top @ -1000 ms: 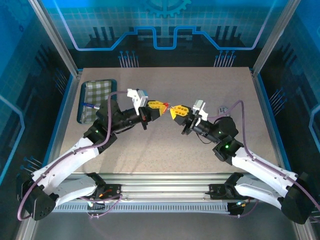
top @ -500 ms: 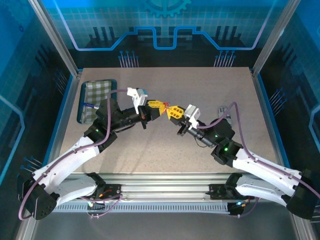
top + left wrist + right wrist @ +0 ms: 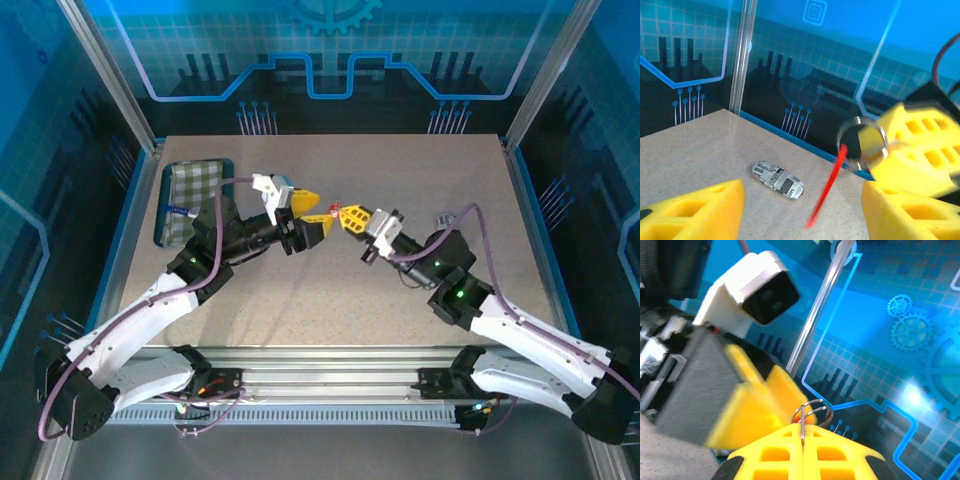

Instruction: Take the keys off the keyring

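Both arms meet over the middle of the desk (image 3: 330, 300), tips facing each other. The right tool (image 3: 351, 217) has its yellow fingers pressed together, pinching the keyring (image 3: 862, 145), a thin silver wire ring. In the right wrist view the ring stands up out of the seam betw. the two fingers, w/ most of its loop showing above them. A narrow red strip (image 3: 827, 192) hangs from the ring, slanting down and left. Seen from above it's just a red fleck (image 3: 335, 207) betw. the two tools. The left tool (image 3: 322, 210) is spread wide, one yellow finger higher and one lower in the top view, and its mouth is turned toward the ring. In the left wrist view its two fingers (image 3: 695, 210) sit at the bottom corners, w/ the red strip hanging betw. them and touching neither. The ring is above and to the right of that gap, right at the other tool's tip. No key shape can be told for sure, as the ring area is blurred. Beyond the strip, a small oblong thing w/ newsprint pattern (image 3: 777, 181) lies flat on the desk near the far wall. At the desk's left edge is a tray (image 3: 165, 200) w/ a checked lining, and a pen (image 3: 180, 211) lies in it, well apart from both tools.
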